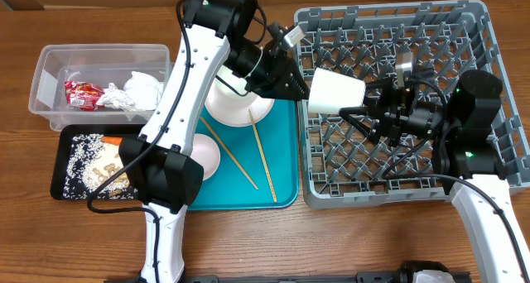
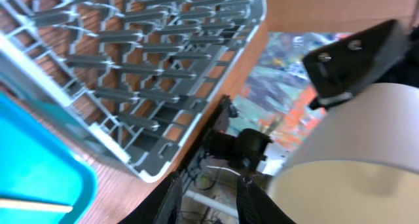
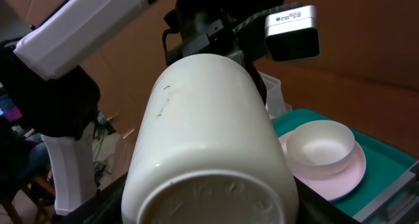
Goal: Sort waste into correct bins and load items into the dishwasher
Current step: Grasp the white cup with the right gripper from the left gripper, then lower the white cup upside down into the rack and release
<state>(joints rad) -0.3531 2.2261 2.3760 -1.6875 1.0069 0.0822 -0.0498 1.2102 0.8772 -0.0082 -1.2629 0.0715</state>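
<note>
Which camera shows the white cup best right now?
Right wrist: the white cup fills the frame, base and side clear. Overhead shows the white cup small, side-on. Left wrist catches only a blurred, cropped part.

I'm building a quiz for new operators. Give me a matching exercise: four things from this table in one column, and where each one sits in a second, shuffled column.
Things
1. red wrapper
2. rice grains
3. chopsticks
4. white cup

Places
A. on the teal tray
B. held in the right claw
C. in the clear tub
D. in the black tray

Pairs: 1-C, 2-D, 3-A, 4-B
</note>
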